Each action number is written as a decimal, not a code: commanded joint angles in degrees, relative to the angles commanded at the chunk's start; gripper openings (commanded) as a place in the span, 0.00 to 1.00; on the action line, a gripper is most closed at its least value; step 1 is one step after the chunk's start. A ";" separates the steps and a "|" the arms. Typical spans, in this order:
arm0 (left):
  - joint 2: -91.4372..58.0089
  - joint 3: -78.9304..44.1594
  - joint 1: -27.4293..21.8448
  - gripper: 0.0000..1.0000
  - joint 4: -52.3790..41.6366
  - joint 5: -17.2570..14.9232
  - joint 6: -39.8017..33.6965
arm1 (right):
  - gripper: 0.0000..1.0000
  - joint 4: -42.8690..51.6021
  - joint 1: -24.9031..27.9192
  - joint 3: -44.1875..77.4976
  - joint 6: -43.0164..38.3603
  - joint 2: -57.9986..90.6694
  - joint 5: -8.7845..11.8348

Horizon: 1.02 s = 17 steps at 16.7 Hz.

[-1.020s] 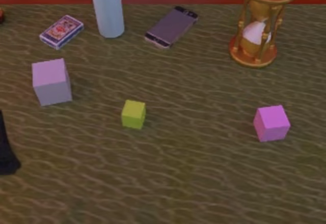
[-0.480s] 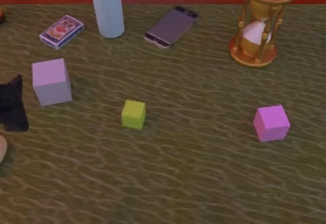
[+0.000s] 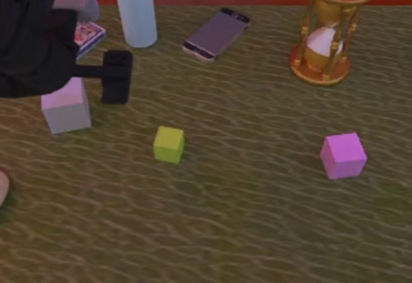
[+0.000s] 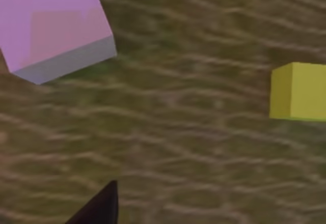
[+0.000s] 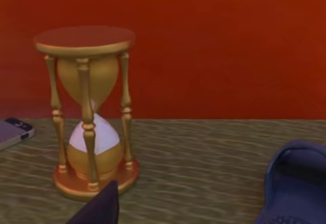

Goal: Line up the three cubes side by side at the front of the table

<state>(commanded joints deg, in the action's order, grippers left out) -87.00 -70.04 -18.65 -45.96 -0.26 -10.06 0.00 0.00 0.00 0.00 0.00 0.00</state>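
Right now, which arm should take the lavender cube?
Left. Its tool hangs just beside the lavender cube at the table's left, and its wrist view shows that cube close. The right arm is out of the top view, facing the hourglass.

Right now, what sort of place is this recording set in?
Likely a rendered tabletop workspace, not a real room: a table with olive wavy covering holds plain cubes among household clutter, like an hourglass and a phone. The left gripper hangs beside the lavender cube.
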 joint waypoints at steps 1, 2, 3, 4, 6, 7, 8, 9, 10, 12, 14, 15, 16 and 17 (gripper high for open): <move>-5.76 -4.51 -1.26 1.00 -3.14 -0.04 -0.67 | 1.00 0.00 0.00 0.00 0.00 0.00 0.00; -11.11 -8.90 -2.46 1.00 -6.09 -0.08 -1.31 | 1.00 0.00 0.00 0.00 0.00 0.00 0.00; -16.07 -13.16 -3.60 1.00 -8.83 -0.11 -1.93 | 1.00 0.00 0.00 0.00 0.00 0.00 0.00; -20.67 -17.27 -4.67 1.00 -11.34 -0.13 -2.50 | 1.00 0.00 0.00 0.00 0.00 0.00 0.00; -28.92 -24.80 -6.54 1.00 -15.62 -0.12 -3.52 | 1.00 0.00 0.00 0.00 0.00 0.00 0.00; -32.53 -28.07 -7.32 1.00 -17.37 -0.09 -3.96 | 1.00 0.00 0.00 0.00 0.00 0.00 0.00; -35.69 -30.94 -7.99 1.00 -18.86 -0.06 -4.35 | 1.00 0.00 0.00 0.00 0.00 0.00 0.00; -38.28 -33.37 -8.56 1.00 -20.09 -0.02 -4.68 | 1.00 0.00 0.00 0.00 0.00 0.00 0.00; -40.27 -35.34 -9.01 1.00 -21.06 0.01 -4.94 | 1.00 0.00 0.00 0.00 0.00 0.00 0.00; -42.46 -37.69 -9.56 1.00 -22.19 0.05 -5.27 | 1.00 0.00 0.00 0.00 0.00 0.00 0.00; -42.75 -38.05 -9.64 1.00 -22.36 0.05 -5.32 | 1.00 0.00 0.00 0.00 0.00 0.00 0.00; -42.75 -38.05 -9.64 1.00 -22.36 0.05 -5.32 | 1.00 0.00 0.00 0.00 0.00 0.00 0.00; -42.75 -38.05 -9.64 1.00 -22.36 0.05 -5.32 | 1.00 0.00 0.00 0.00 0.00 0.00 0.00; -42.63 -37.89 -9.33 1.00 -22.24 0.03 -5.27 | 1.00 0.00 0.00 0.00 0.00 0.00 0.00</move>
<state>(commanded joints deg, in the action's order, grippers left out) -129.64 -107.93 -27.98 -68.20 -0.23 -15.33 0.00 0.00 0.00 0.00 0.00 0.00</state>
